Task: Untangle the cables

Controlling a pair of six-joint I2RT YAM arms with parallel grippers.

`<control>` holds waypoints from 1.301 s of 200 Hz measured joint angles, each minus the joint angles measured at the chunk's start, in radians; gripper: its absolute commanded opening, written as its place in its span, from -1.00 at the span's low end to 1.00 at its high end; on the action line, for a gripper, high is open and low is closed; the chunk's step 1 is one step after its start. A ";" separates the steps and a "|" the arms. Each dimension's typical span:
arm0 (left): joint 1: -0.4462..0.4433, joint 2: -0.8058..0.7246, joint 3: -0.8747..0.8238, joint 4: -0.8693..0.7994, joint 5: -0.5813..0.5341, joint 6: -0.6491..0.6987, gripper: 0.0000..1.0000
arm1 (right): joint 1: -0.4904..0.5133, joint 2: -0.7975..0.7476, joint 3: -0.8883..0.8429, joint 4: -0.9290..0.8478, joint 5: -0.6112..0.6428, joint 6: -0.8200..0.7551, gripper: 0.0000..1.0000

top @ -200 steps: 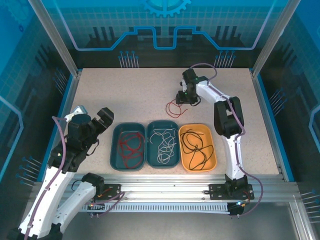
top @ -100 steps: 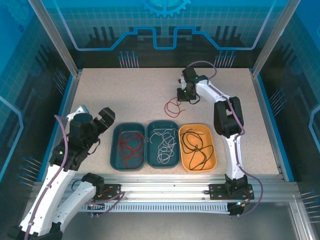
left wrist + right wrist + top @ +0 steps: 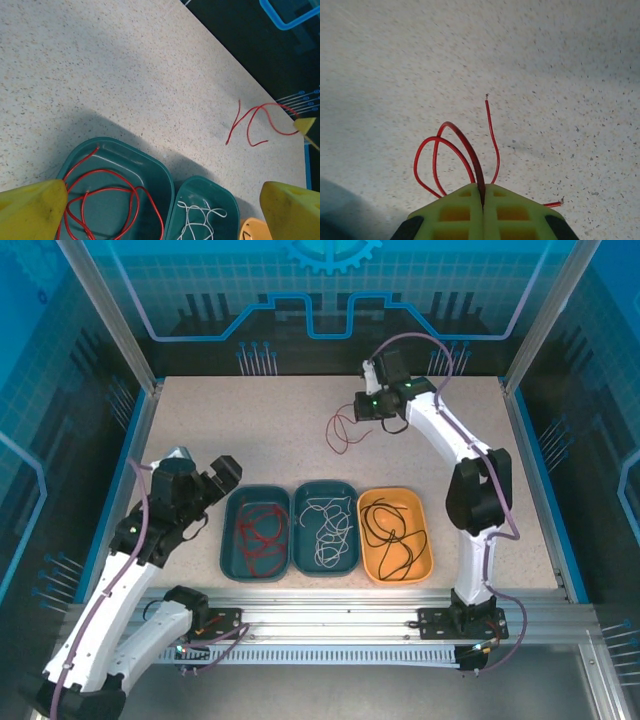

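One loose red cable [image 3: 344,431] hangs looped over the far middle of the table. My right gripper [image 3: 363,407] is shut on it. In the right wrist view the cable [image 3: 465,145] runs into the seam between the closed green fingers of that gripper [image 3: 482,194], and its loops hang toward the table. The left wrist view shows the same cable [image 3: 248,125] far off. My left gripper [image 3: 213,483] hovers open by the left tray, with nothing between its yellow fingers [image 3: 31,210]. More red cables [image 3: 260,536], white cables [image 3: 328,528] and black cables [image 3: 390,536] lie in the trays.
Three trays stand in a row near the front: a teal tray [image 3: 228,532] with red cables, a teal tray [image 3: 298,540] with white ones, and an orange tray [image 3: 430,545] with black ones. A blue-edged frame rings the speckled table [image 3: 240,430].
My right gripper has shut on the red cable and drawn it up and toward the back. The left gripper has drifted slightly right, still open.
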 measured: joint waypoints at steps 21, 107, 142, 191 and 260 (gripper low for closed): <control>0.002 0.017 0.000 0.010 0.041 0.016 0.98 | 0.023 -0.051 -0.002 0.003 0.002 0.000 -1.00; 0.003 0.116 0.000 0.227 0.313 0.130 0.98 | 0.105 -0.223 0.001 -0.006 -0.040 0.045 -1.00; 0.002 0.173 0.000 0.309 0.393 0.156 0.75 | 0.138 -0.275 0.001 -0.014 -0.083 0.080 -1.00; -0.027 0.244 0.000 0.417 0.453 0.181 0.48 | 0.178 -0.332 -0.005 -0.016 -0.138 0.129 -1.00; -0.106 0.328 0.000 0.521 0.470 0.179 0.17 | 0.245 -0.379 -0.045 -0.016 -0.168 0.168 -1.00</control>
